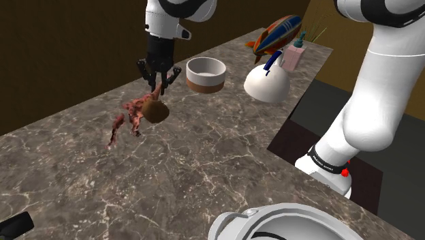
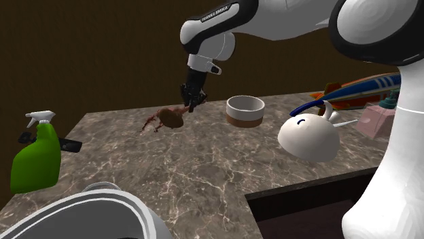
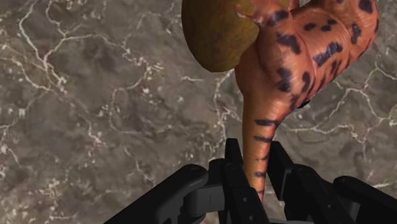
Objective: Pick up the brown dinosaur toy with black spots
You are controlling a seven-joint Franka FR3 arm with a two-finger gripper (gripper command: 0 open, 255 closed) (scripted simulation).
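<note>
Grey-brown marble with white veins tops the bench point(image 1: 204, 163). Its far edge runs along a brown wall, and its edge at the shoulder view's right drops off beside the base of the white arm point(image 1: 368, 102). A wide bare stretch lies open between the toy and the big white round pot point(image 1: 286, 221) at that view's lower edge. One orange-brown dinosaur toy with black spots point(image 3: 305, 44) is near the bench's far edge, just below the all-black two-finger tool point(image 3: 256, 156). The tool is clenched on the toy's thin striped tail, and in the wrist view both fingers point(image 3: 234, 168) press the tail between them. From there the tail slopes down to the body, and I cannot tell whether the body is clear of the marble. One olive-brown rounded lump point(image 3: 216, 32) touches the toy's body. Toward the shoulder view's right of the tool stands one white round bowl with a brown base point(image 1: 206, 73), apart from the toy. Farther on are one white dome with a blue handle point(image 1: 267, 83), one orange-and-blue striped airship toy point(image 1: 278, 34) and one pink box point(image 1: 297, 56). In the second exterior view one green spray bottle point(image 2: 35, 159) stands at the bench's left corner.
</note>
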